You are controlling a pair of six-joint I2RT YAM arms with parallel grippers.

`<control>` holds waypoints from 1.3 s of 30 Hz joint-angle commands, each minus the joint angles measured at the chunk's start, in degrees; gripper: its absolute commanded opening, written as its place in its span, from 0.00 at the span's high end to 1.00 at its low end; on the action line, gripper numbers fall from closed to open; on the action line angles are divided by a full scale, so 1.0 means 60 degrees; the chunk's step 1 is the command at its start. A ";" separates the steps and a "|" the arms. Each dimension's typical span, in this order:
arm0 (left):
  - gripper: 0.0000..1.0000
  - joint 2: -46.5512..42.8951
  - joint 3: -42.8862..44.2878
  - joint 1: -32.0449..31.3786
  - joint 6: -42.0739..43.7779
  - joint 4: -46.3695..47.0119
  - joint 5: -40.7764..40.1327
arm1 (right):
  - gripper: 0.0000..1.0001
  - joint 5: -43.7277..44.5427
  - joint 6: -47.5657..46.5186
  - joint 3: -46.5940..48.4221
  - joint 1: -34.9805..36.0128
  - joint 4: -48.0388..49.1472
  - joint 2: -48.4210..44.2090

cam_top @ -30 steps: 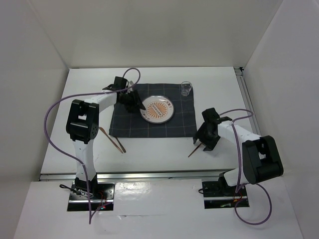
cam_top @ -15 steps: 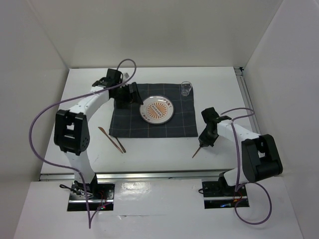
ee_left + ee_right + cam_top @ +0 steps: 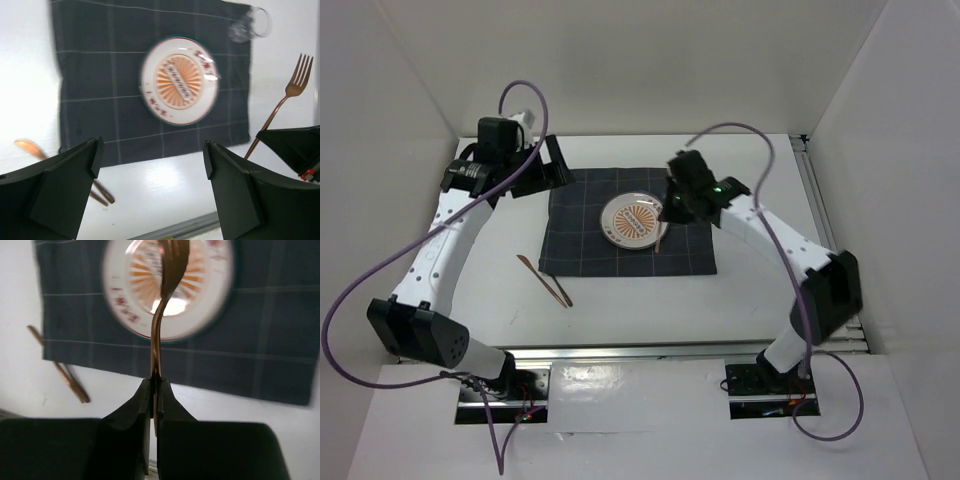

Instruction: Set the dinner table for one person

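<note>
The dinner table (image 3: 490, 235) is white, with a dark navy grid cloth (image 3: 590, 250) in its middle. A white plate with an orange sunburst (image 3: 632, 220) lies on the cloth. My right gripper (image 3: 672, 208) hangs over the cloth just right of the plate, shut on the handle of a copper fork (image 3: 160, 315). In the right wrist view the gripper (image 3: 156, 382) holds the fork with its tines over the plate (image 3: 210, 295). My left gripper (image 3: 552, 172) is raised off the cloth's back left corner and is open and empty (image 3: 150, 155).
Two copper utensils (image 3: 547, 281) lie side by side on the table left of the cloth's near corner. A clear glass (image 3: 250, 24) stands at the cloth's far right corner, hidden by the right arm in the top view. A metal rail (image 3: 620, 350) runs along the near edge.
My right gripper shut on the fork beside the cloth, then lifted it up and left over the cloth. My left gripper opened wide and drew back from the plate to the back left.
</note>
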 commanded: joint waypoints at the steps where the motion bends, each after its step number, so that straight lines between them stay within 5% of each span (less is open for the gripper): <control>1: 0.00 -0.0983 -0.0921 0.0238 -0.0801 -0.0765 -0.1826 | 1.00 -0.0599 -0.0721 0.2118 0.1302 0.0937 0.2022; 15: 0.00 -0.4134 -0.4175 0.1131 -0.2370 -0.1629 -0.2064 | 1.00 -0.1126 -0.0869 0.8318 0.2361 0.1379 0.8352; 20: 0.00 -0.4530 -0.5041 0.1131 -0.2721 -0.1804 -0.1858 | 0.99 -0.1213 -0.0079 0.8748 0.2361 0.1714 0.9276; 22: 0.00 -0.4880 -0.5452 0.1131 -0.2852 -0.1805 -0.1858 | 0.73 -0.1316 0.0142 0.8836 0.2259 0.1803 0.9408; 25: 0.00 -0.5086 -0.5730 0.1234 -0.2956 -0.1805 -0.1654 | 0.49 -0.1317 0.0143 0.8836 0.2259 0.1803 0.9279; 29: 0.02 -0.5087 -0.5731 0.1234 -0.3074 -0.1805 -0.1857 | 0.37 -0.1666 -0.0061 0.8339 0.2259 0.1803 0.8532; 39: 0.02 -0.4809 -0.4852 0.1234 -0.2986 -0.1849 -0.3175 | 0.43 -0.1287 -0.1321 0.5644 0.3576 0.1803 0.6494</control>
